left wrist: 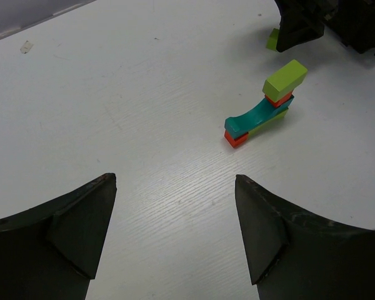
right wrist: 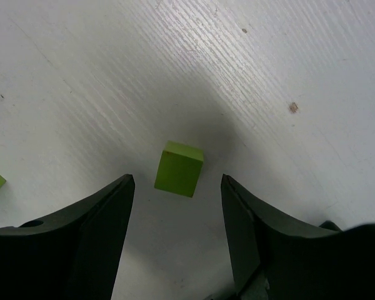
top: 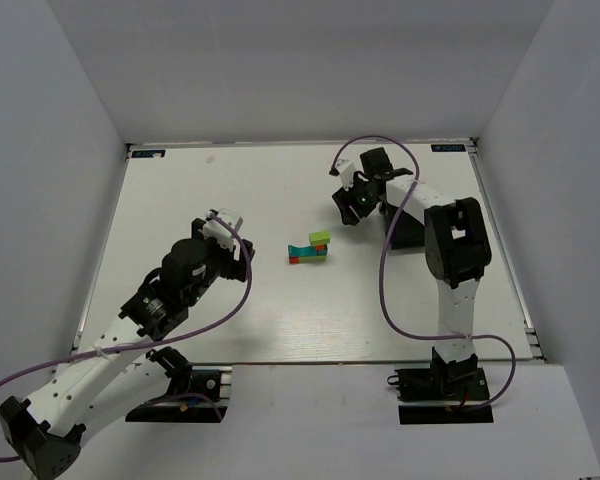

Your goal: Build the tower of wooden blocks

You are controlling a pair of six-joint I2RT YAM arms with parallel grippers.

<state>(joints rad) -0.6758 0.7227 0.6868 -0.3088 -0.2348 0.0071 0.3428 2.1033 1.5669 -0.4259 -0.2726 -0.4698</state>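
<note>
Right wrist: smooth lime cube (right wrist: 179, 169) | right end effector (right wrist: 177, 180) released | left end effector (left wrist: 175, 181) released | teal block (left wrist: 256, 115) seemingly curved

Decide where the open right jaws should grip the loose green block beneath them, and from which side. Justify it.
Grip the green block by two opposite flat side faces, coming straight down from above. It lies flat on the table, free all around, roughly between the open jaws. Its sides sit slightly turned to them, so a small wrist twist would probably help.
</note>
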